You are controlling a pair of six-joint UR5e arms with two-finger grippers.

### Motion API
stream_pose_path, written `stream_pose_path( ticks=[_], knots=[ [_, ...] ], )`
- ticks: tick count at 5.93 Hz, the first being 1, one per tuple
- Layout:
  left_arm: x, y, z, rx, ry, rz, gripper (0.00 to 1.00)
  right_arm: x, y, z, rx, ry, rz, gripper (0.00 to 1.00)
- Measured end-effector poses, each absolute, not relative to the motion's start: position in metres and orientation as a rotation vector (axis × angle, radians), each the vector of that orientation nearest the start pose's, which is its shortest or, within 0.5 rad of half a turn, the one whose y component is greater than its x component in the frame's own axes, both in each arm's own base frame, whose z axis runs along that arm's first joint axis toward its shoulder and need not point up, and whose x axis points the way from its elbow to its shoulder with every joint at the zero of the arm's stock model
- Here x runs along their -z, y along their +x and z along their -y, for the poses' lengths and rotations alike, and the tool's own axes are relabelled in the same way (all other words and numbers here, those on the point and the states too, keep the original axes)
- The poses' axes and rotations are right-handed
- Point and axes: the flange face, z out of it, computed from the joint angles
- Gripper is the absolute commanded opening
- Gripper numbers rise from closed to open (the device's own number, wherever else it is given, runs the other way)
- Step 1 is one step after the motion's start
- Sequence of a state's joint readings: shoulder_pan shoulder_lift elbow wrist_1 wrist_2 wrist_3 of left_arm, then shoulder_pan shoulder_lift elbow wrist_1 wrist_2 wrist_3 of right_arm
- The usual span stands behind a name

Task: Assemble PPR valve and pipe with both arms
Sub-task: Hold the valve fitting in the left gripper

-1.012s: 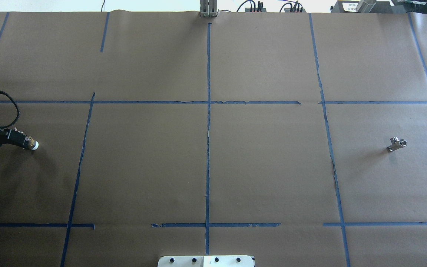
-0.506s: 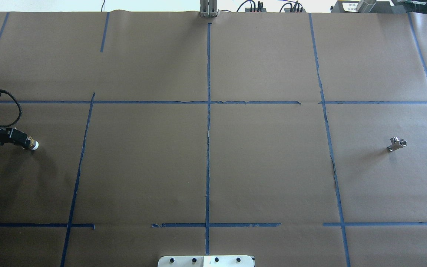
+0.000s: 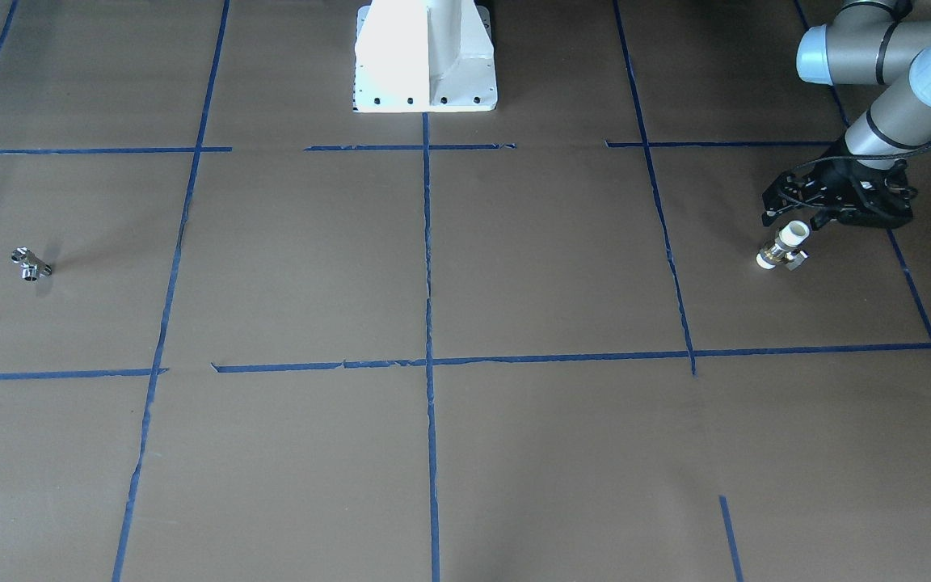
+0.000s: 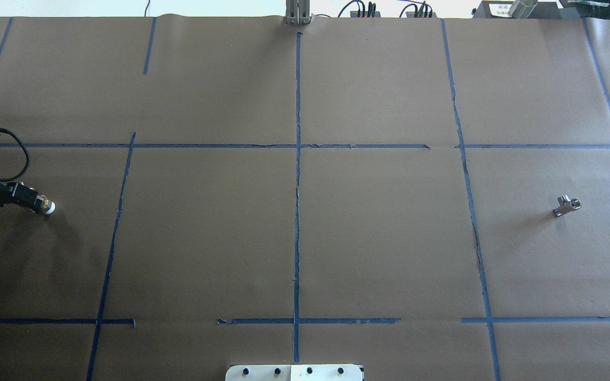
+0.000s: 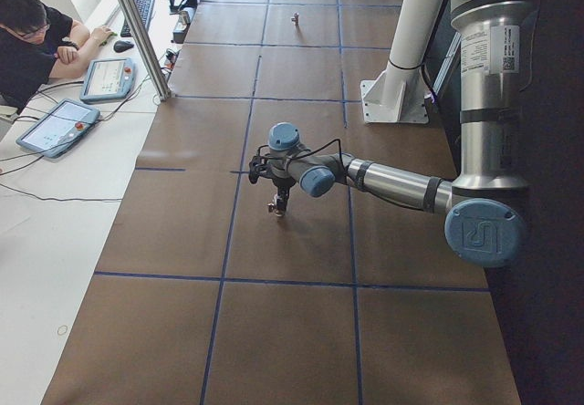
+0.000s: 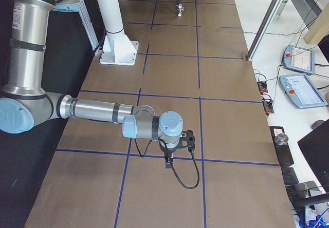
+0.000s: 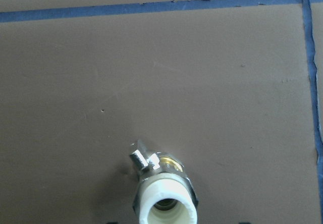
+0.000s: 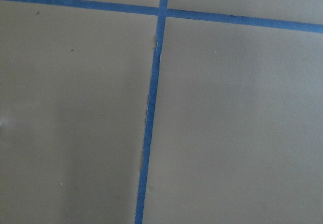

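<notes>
My left gripper (image 3: 797, 229) is shut on the PPR valve (image 3: 783, 247), which has white ends, a brass band and a small side stub. It holds one white end, and the valve hangs tilted just over the brown paper. The gripper (image 4: 30, 202) and valve (image 4: 46, 206) sit at the far left of the overhead view. The left wrist view shows the valve (image 7: 164, 193) end-on. The pipe (image 4: 567, 206), a small chrome T fitting, lies alone far to the right; it also shows in the front view (image 3: 31, 264). My right gripper (image 6: 168, 162) shows only in the right side view; it is empty, but I cannot tell whether it is open or shut.
Brown paper with a blue tape grid (image 4: 297, 211) covers the table. The white robot base (image 3: 425, 56) stands at the near middle edge. An operator (image 5: 32, 45) with tablets sits beyond the far side. A metal post (image 4: 297, 13) stands at the far edge.
My left gripper with the valve has not moved. The pipe has not moved.
</notes>
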State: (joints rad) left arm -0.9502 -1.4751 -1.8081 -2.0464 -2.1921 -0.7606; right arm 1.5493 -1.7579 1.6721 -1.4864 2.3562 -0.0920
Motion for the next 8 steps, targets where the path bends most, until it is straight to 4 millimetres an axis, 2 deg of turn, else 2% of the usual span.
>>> stream_pose_path(
  ticks=[5,7,8],
  knots=[
    [-0.5414,0.2134,0.4359,-0.047,0.087,-0.829,0.82,-0.6857,0.0540,0.4116,0.106,0.023,0.785,1.00],
    [-0.5408,0.2147,0.4378,-0.048,0.088,-0.830,0.62,-0.6857,0.0540,0.4116,0.106,0.023,0.785,1.00],
    [-0.5408,0.2148,0.4380,-0.048,0.088,-0.830,0.35,-0.6857,0.0541,0.4116,0.106,0.023,0.785,1.00]
  ],
)
